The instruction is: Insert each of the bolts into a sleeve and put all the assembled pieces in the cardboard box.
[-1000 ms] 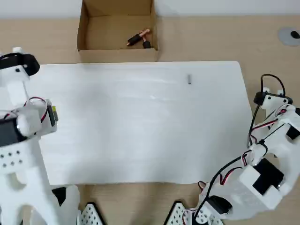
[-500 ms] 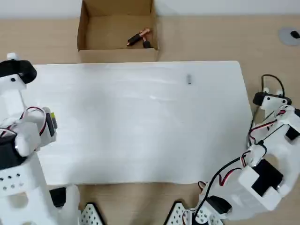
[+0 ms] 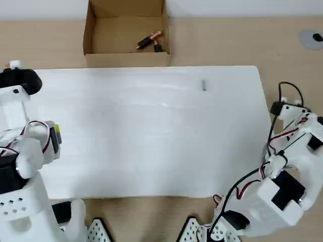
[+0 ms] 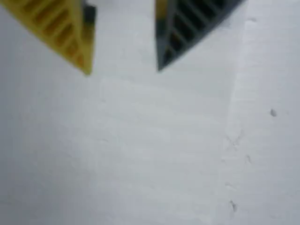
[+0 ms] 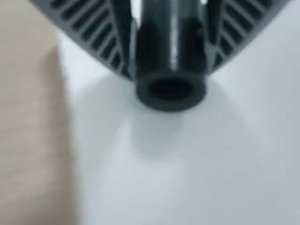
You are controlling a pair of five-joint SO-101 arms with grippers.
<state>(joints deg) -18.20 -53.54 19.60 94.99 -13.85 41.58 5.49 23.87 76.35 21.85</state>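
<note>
Judging by the cardboard box [image 3: 126,59], part of the job is done: at least one copper-and-black bolt-and-sleeve assembly [image 3: 150,40] lies inside, near a side wall. A black sleeve [image 5: 171,89] sits clamped in the right gripper [image 5: 171,61], hollow end outward, with no bolt in it. A small grey mark lies on the white mat [image 3: 151,141]. The left gripper [image 4: 123,69] hangs parted and empty over the mat.

1. No text, label, number or sign is showing legibly in any view.
2. The cardboard box [image 3: 126,59] is presenting plain brown walls.
3. A small dark mark [image 3: 204,85] is lying on the white sheet [image 3: 151,131] covering the worktop, and it is too small to read.
</note>
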